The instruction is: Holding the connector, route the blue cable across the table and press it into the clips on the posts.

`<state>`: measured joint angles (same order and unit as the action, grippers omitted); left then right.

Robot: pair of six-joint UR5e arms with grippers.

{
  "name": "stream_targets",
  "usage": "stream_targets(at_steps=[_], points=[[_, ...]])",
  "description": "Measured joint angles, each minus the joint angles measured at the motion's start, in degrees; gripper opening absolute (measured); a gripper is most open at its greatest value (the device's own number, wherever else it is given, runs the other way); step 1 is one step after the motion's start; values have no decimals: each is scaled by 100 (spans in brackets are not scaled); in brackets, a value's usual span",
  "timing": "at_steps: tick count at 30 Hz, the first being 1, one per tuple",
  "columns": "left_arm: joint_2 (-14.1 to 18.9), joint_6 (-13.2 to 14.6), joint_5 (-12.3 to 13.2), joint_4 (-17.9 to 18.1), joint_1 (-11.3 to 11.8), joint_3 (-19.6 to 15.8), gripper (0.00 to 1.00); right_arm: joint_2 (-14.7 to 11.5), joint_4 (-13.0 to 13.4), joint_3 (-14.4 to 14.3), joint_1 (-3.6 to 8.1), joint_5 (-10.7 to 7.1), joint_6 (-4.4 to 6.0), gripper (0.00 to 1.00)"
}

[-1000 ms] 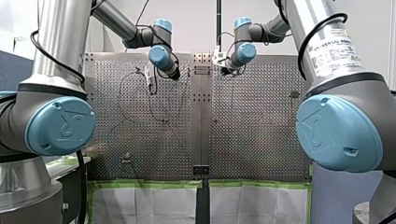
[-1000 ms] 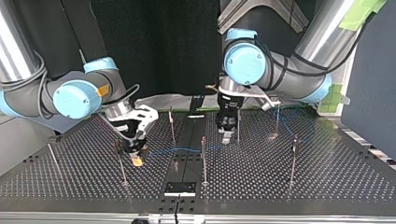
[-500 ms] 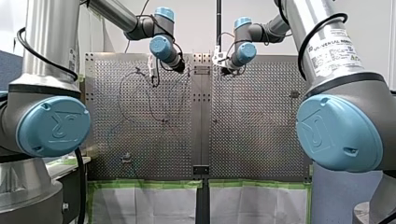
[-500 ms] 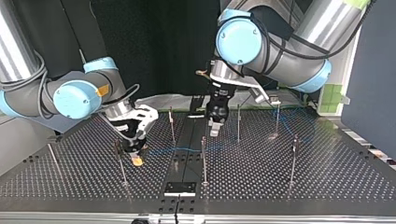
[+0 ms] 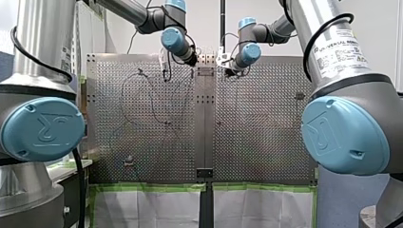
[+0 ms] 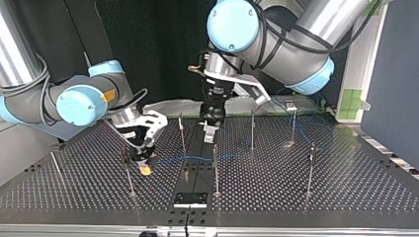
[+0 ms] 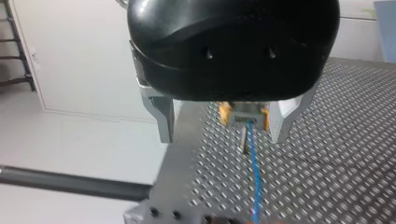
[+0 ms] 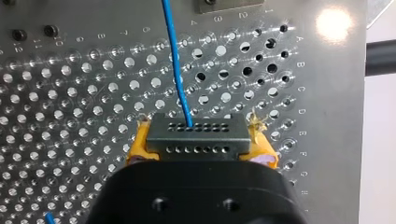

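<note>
Right tool (image 6: 144,167) clamping connector (image 8: 197,137); left tool (image 7: 221,133) hanging open, empty. Blue cable (image 8: 176,65) looking thin, limp, light: taking hold at rigid connector body, not wire, seeming safest.

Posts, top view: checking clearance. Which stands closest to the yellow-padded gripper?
The post just to the view's left of my right gripper; all others stand farther off.

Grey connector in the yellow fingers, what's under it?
The holey metal table lies under the connector, and the blue cable runs away across it. The spot straight beneath is hidden by the connector.
</note>
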<state>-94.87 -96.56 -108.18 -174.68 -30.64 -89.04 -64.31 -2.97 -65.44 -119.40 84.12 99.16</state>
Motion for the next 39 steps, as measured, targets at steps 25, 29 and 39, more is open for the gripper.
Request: stream_targets(at_steps=[25, 29, 39], points=[[-1156, 99, -804, -489, -468, 1243, 100, -1, -10, 0, 16, 0, 1, 0], [-1379, 103, -821, -534, -477, 1466, 100, 0, -10, 0, 17, 0, 0, 0], [-1923, 111, -869, -296, -441, 2065, 100, 0, -10, 0, 17, 0, 0, 0]])
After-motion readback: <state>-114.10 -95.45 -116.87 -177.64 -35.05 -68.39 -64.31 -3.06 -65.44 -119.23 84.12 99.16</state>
